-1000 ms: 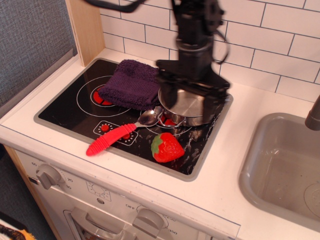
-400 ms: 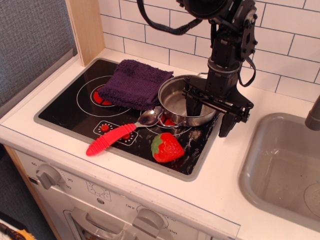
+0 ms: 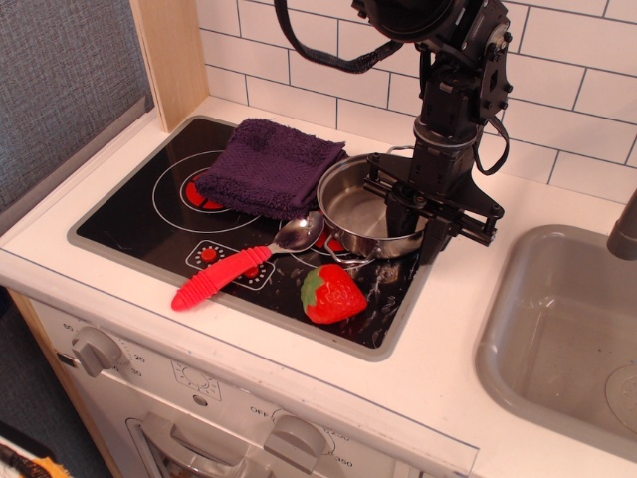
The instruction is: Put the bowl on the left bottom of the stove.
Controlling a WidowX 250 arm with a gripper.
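The shiny steel bowl [image 3: 358, 204] sits on the right back part of the black stove [image 3: 129, 219], slightly tilted. My gripper [image 3: 418, 229] comes down from above at the bowl's right side. Its fingers are closed on the right rim, one inside the bowl and one outside. The stove's left front area shows only black glass and white circle lines, with the spoon's red handle ending near it.
A purple cloth [image 3: 269, 164] lies on the back left burner, touching the bowl's left side. A red-handled metal spoon [image 3: 224, 277] lies in front of the bowl. A strawberry [image 3: 333, 294] sits at the front right. A grey sink [image 3: 557, 329] is at the right.
My gripper moved from over the bowl to its right rim. The fingers, spread wide 0.4 s ago, have closed on the rim, and the bowl has shifted slightly.
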